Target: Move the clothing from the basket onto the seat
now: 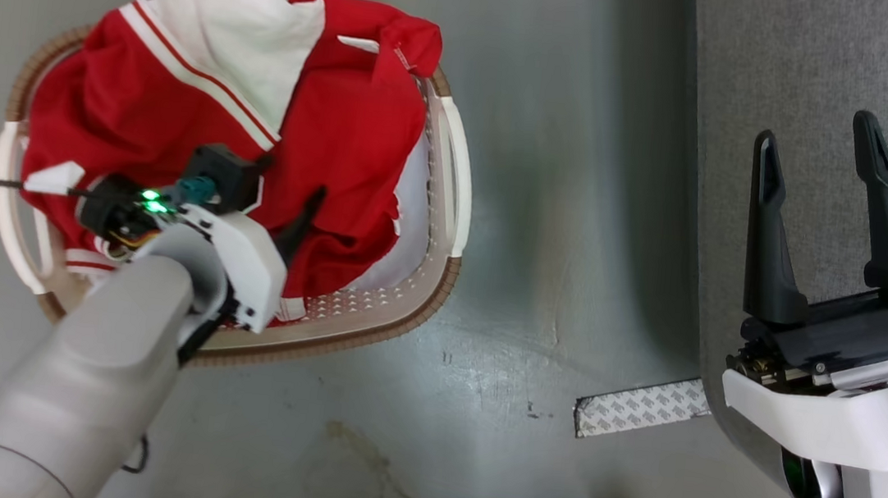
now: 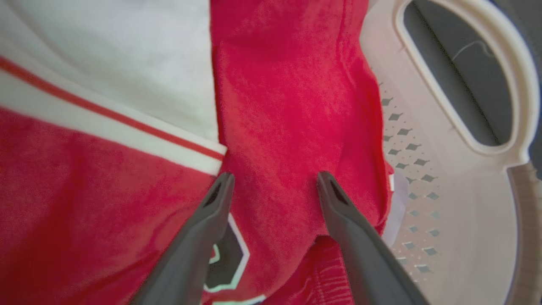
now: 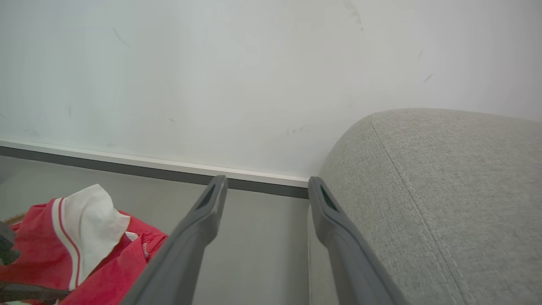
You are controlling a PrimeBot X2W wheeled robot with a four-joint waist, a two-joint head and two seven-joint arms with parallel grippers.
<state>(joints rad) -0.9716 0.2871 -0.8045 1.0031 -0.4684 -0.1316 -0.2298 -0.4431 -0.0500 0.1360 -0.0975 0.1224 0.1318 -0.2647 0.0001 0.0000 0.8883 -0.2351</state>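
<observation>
"The clothing [image 1: 178,106], where is it lying?"

"All of it in the basket [image 1: 453,159], at the left on the floor. It's a red heap with white stripe trim, and a white panel flops up over the far rim. None of it is on the seat."

"And the left gripper?"

"The left gripper [image 2: 273,182] is down in the heap with its fingers spread. The tips are at the cloth and a red fold lies between them, just beside the striped hem. Nothing is pinched."

"So which step is this?"

"The first grab, I'd judge. The next move calls for the fingers to close on that fold, deep enough to take more than the top layer. Then comes a lift high enough to clear the basket's rim before swinging rightward."

"What lies between?"

"Bare grey floor [image 1: 559,253], with a strip of patterned tape [image 1: 642,406] near the seat's foot."

"And at the right?"

"The seat [image 1: 825,75], grey fabric with a stitched seam, well apart from the basket. The right gripper [image 1: 818,148] hangs at its edge, fingers parted and holding nothing"
</observation>
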